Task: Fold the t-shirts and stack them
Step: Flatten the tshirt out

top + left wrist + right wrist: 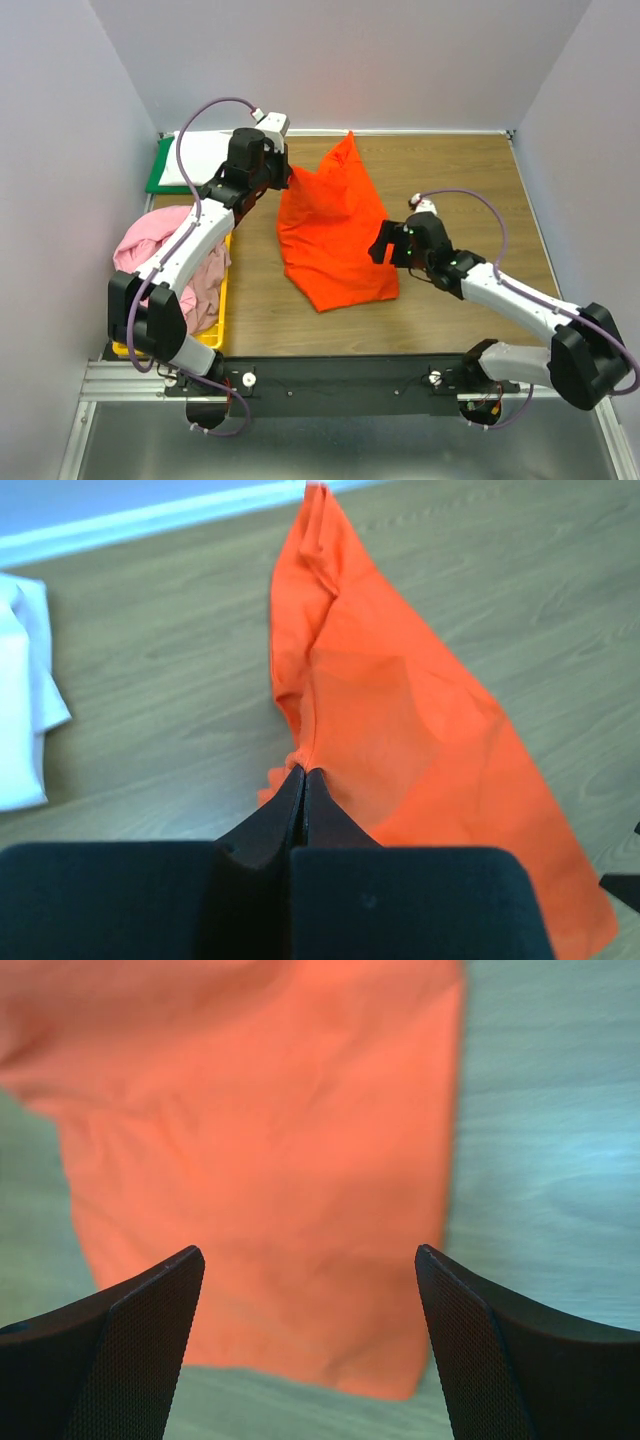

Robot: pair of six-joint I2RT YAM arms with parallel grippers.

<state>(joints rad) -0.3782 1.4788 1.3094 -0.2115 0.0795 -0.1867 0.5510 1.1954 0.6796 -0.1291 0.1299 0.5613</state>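
grip check first: my left gripper (303, 777) is pinched tight on the left edge of the bright orange cloth t-shirt (335, 235), with a bunch of fabric caught between its fingertips. my right gripper (310, 1260) hangs over the shirt's right side with its jaws spread wide, holding nothing. the shirt lies in the middle of the brown wooden desk (470, 180), partly spread, with one point drawn toward the far edge and creases down its left side.

i judge the step to be flattening it before the first fold. to do it well i'd lower the right gripper onto the right hem, catch the edge cleanly, then draw the two grippers apart low over the desk so the cloth goes taut and flat.

around it, a white cloth shirt (200, 155) lies on the flat green board (158, 175) in the far left corner. a light pink cloth shirt (150, 240) and a dusty mauve-pink shirt (205, 285) are heaped in the yellow plastic bin (222, 310) beside my left arm. nothing blocks the right hem. the bin rim close to the left arm is what i'd watch.
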